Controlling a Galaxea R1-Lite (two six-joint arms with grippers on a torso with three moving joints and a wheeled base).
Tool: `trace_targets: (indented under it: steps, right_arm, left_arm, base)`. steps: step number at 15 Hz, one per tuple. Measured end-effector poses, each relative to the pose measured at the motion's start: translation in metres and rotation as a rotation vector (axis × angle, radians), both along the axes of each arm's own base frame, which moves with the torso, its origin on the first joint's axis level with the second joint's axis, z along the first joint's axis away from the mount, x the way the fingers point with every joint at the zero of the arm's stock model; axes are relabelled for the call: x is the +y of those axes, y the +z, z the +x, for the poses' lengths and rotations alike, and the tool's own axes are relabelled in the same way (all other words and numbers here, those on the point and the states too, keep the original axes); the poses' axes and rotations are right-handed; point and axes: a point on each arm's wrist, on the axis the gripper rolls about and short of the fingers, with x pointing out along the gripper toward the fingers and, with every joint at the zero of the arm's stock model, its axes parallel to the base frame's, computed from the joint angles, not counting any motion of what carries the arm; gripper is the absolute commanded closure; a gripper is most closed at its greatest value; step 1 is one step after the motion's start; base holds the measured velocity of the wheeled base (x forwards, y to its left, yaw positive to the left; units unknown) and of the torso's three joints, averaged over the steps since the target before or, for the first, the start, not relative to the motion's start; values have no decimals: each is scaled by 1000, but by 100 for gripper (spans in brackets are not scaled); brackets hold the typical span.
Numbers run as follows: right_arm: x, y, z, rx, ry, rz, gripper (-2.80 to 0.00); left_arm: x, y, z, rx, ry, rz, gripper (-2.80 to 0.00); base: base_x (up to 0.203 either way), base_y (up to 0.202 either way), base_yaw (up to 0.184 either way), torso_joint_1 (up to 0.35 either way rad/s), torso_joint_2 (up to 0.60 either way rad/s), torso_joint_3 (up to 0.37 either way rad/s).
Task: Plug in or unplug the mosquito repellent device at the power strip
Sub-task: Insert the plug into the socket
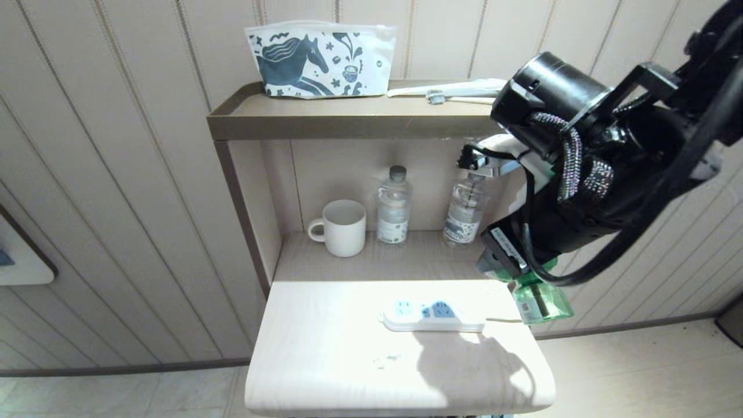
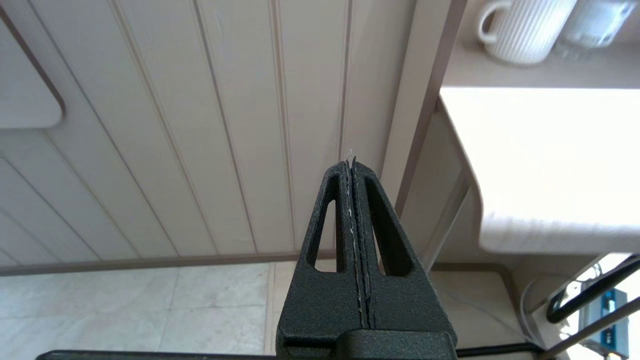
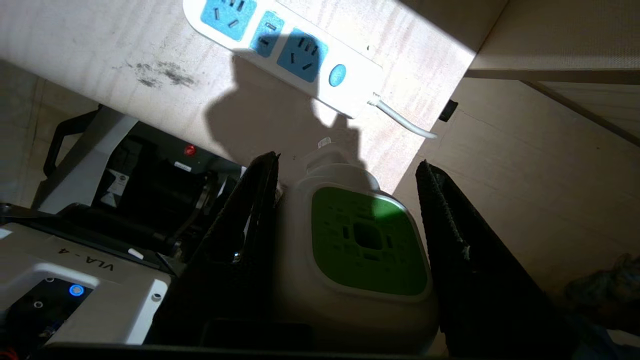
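Note:
The mosquito repellent device (image 3: 367, 240), a white head with a green face, sits between the fingers of my right gripper (image 3: 347, 160), which is shut on its sides. In the head view its green bottle (image 1: 543, 302) hangs below the right wrist, over the table's right edge and apart from the strip. The power strip (image 1: 432, 315) lies flat on the table top, its blue socket faces (image 3: 300, 55) bare, its white cord (image 3: 400, 120) running off the right side. My left gripper (image 2: 351, 160) is shut on nothing, parked low beside the table's left side.
In the niche behind the table (image 1: 325, 348) stand a white ribbed mug (image 1: 342, 226) and two clear water bottles (image 1: 395, 206) (image 1: 467, 212). On the shelf above lie a horse-print pouch (image 1: 319, 58) and a toothbrush (image 1: 447, 90). Panelled wall lies to the left.

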Motion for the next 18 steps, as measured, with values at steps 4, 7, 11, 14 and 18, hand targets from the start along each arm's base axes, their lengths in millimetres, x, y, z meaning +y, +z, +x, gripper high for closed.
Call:
trace_targets:
  steps: [4, 7, 11, 14, 18]
  right_arm:
    - [0, -9, 10, 71, 16, 25, 0]
    - [0, -21, 24, 98, 46, -19, 0]
    - [8, -49, 51, 138, 103, -101, 0]
    - [16, -65, 67, 131, 184, -152, 0]
    - [25, -85, 83, 138, 247, -188, 0]
  left_arm:
    - [0, 0, 0, 0, 0, 0, 0]
    - [0, 0, 0, 1, 0, 0, 0]
    - [0, 0, 0, 0, 0, 0, 0]
    - [0, 0, 0, 0, 0, 0, 0]
    - [0, 0, 0, 0, 0, 0, 0]
  base:
    - [0, 0, 0, 150, -323, -175]
    - [0, 0, 0, 24, -34, -19]
    - [0, 0, 0, 0, 0, 0]
    - [0, 0, 0, 0, 0, 0]
    - [0, 0, 0, 0, 0, 0]
